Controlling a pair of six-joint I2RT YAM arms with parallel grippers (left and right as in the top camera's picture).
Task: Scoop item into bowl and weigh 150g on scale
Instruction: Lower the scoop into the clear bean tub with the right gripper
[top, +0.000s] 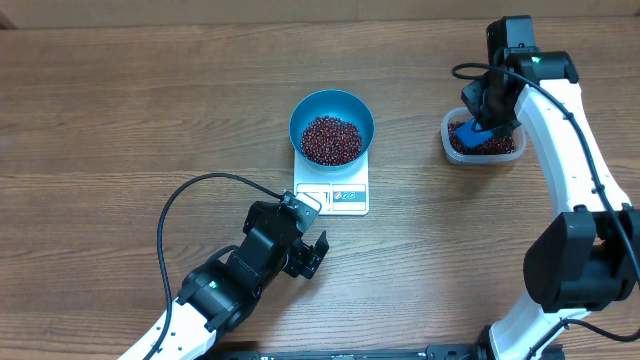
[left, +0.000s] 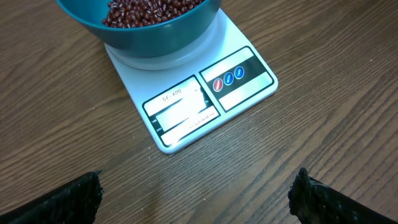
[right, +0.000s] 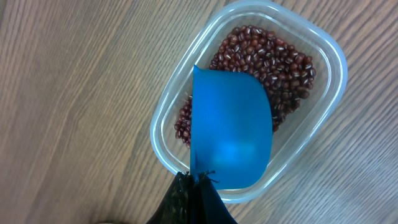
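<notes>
Beans (top: 331, 139) lie in the blue bowl (top: 301, 113), which sits on the white scale (top: 333, 196). My left gripper (left: 196, 196) hovers just before the scale, jaws spread wide and empty. My right gripper (right: 196, 190) pinches the blue scoop (right: 231, 134) tight over the clear tub (right: 336, 62) of more beans.

Bowl (left: 161, 37) cut off @ top; scale (left: 199, 102) disp. unreadable w/ glare.

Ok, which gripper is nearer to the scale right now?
Left. The left gripper sits open just in front of the scale, by its display edge, not touching it. The right gripper is far off to the scale's right, shut on the blue scoop at the clear tub.
</notes>
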